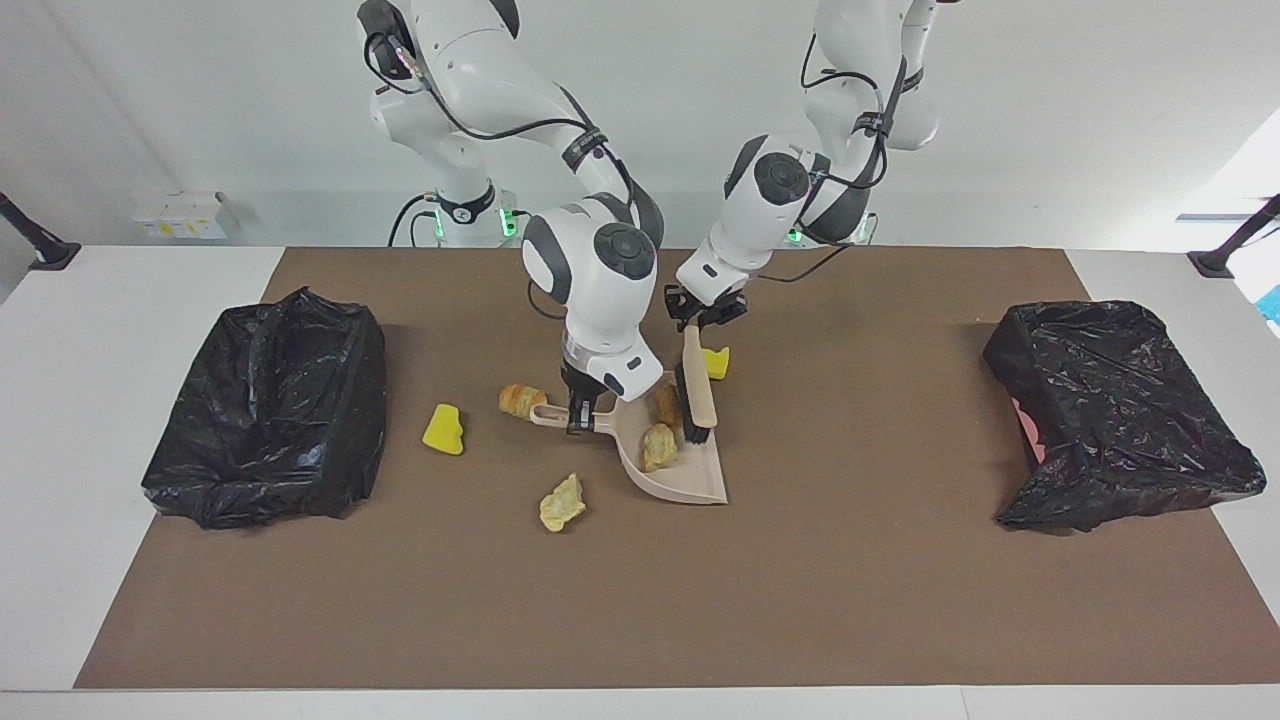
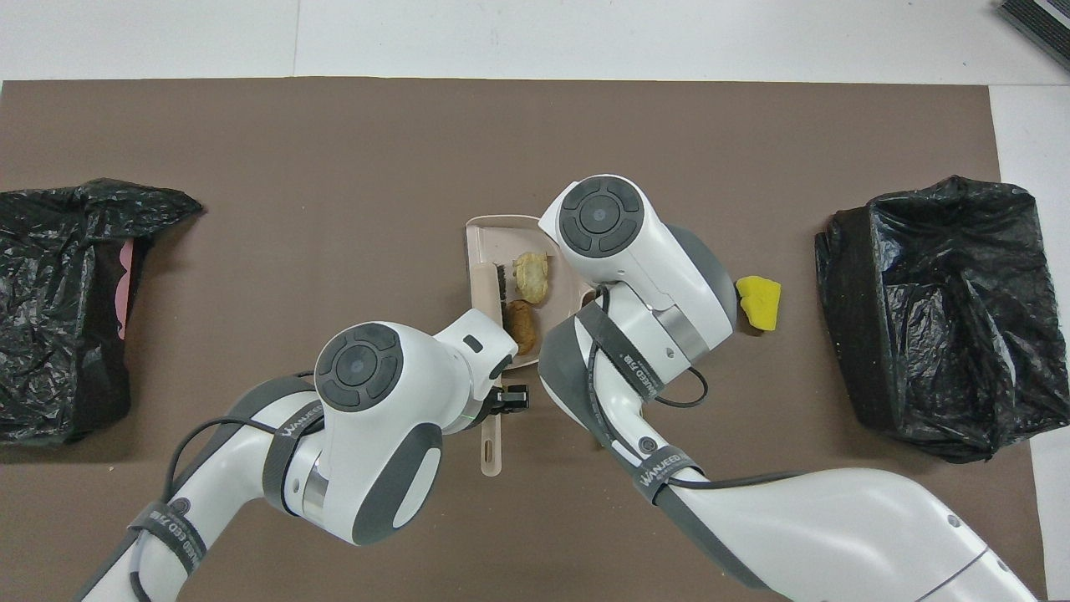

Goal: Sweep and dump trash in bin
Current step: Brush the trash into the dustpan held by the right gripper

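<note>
Trash is being gathered: two lumps (image 1: 660, 430) are lying in the dustpan (image 1: 690, 478), whose handle is being gripped by the right gripper (image 1: 578, 412); the brush (image 1: 697, 392) is being clamped by the left gripper (image 1: 705, 315). Four scraps (image 1: 443, 430) and both bins (image 1: 270, 410) are being left untouched.

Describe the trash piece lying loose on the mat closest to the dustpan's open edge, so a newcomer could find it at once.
Start at the beige dustpan in the middle of the brown mat, whose handle the right gripper holds. Just off its rim, nearer the robots and by the brush, lies a yellow piece. Unlike the pale rocky chunk and the tan bread-like lump nearby, it is smooth and bright yellow.
</note>
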Action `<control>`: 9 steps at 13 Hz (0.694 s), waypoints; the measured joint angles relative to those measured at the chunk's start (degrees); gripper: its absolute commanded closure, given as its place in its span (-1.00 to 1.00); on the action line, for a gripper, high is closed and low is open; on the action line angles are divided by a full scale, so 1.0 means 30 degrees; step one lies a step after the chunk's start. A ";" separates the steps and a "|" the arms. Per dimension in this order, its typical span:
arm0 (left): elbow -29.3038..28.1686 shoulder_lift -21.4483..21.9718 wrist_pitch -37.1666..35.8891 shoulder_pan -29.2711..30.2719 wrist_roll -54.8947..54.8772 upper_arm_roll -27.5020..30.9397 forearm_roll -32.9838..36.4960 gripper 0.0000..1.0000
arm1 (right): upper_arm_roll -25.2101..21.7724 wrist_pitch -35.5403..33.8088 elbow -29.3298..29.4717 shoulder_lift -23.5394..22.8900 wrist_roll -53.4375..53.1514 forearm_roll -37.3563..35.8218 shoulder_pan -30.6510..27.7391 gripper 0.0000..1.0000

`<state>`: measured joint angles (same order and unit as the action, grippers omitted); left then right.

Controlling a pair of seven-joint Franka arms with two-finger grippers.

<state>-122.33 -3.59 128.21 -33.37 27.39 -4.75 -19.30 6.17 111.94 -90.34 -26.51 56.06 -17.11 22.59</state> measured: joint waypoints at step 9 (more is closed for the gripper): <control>0.0165 0.0342 -0.5984 0.2033 0.9662 0.0335 0.0026 1.00 | -0.0027 0.0140 0.0052 -0.0013 0.2108 -0.0264 -0.0286 1.00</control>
<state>-121.83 -2.56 110.26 -27.27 56.37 -3.75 -19.22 6.09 112.36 -90.19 -26.55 62.39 -17.91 21.73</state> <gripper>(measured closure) 0.736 0.687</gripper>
